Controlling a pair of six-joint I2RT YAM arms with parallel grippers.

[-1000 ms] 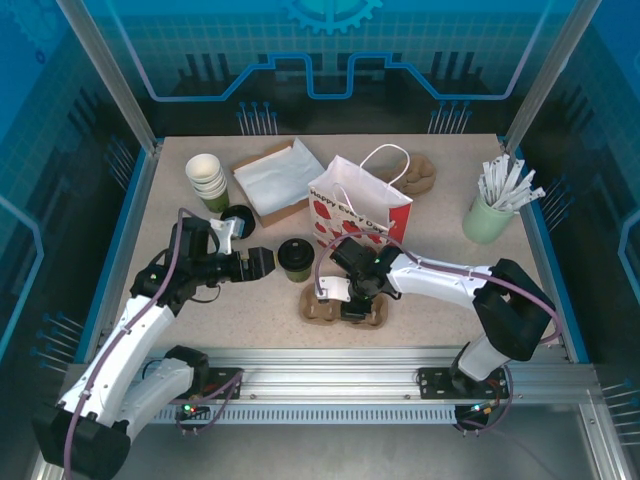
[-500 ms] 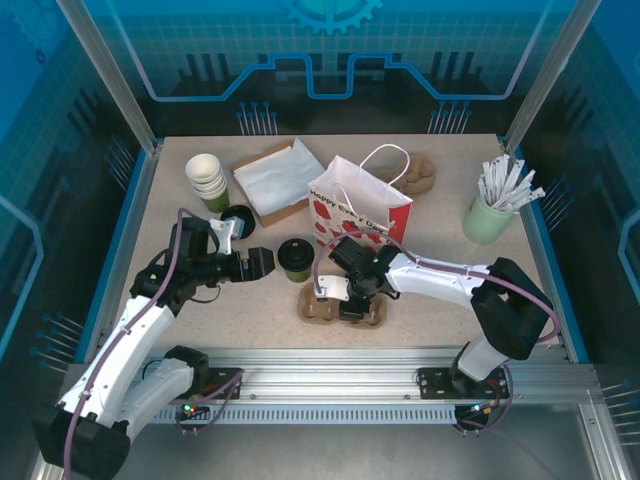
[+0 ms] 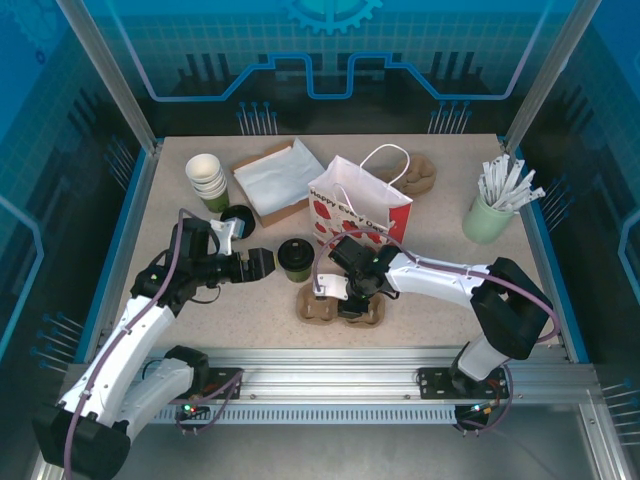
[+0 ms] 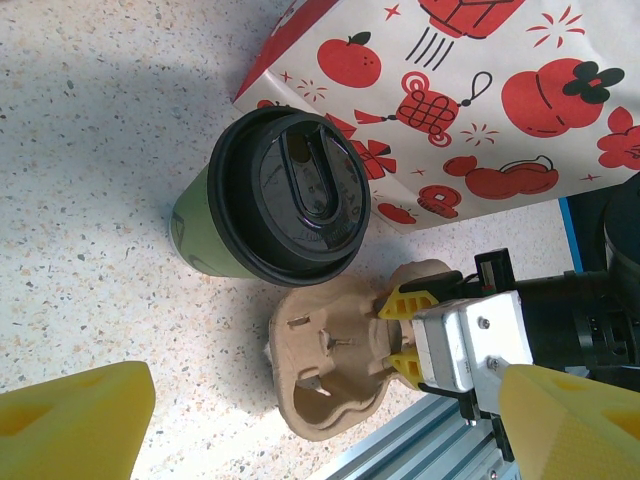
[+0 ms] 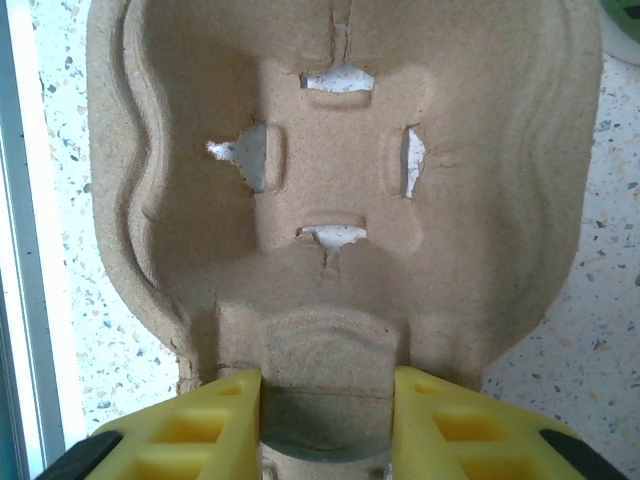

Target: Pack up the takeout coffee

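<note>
The takeout coffee (image 3: 296, 257), an olive-green cup with a black lid (image 4: 290, 195), stands upright just left of the strawberry-print bag (image 3: 360, 205). My left gripper (image 3: 262, 264) hovers level with the cup on its left. Its yellow fingers (image 4: 70, 425) are spread wide and open, with nothing between them. My right gripper (image 3: 352, 290) is shut on the central ridge of a brown pulp cup carrier (image 3: 340, 305) lying in front of the cup. In the right wrist view the gripper (image 5: 328, 400) pinches that ridge, and the carrier's empty cup well (image 5: 330, 160) lies ahead.
A stack of white paper cups (image 3: 207, 178) and a loose black lid (image 3: 238, 218) sit at the back left. An open box of white paper (image 3: 278, 180) is beside them. A second carrier (image 3: 415, 172) lies behind the bag. A pale green cup of sticks (image 3: 490, 215) stands at the right.
The right gripper and the carrier it holds have edged very slightly to the left. The left arm and the coffee cup have stayed put.
</note>
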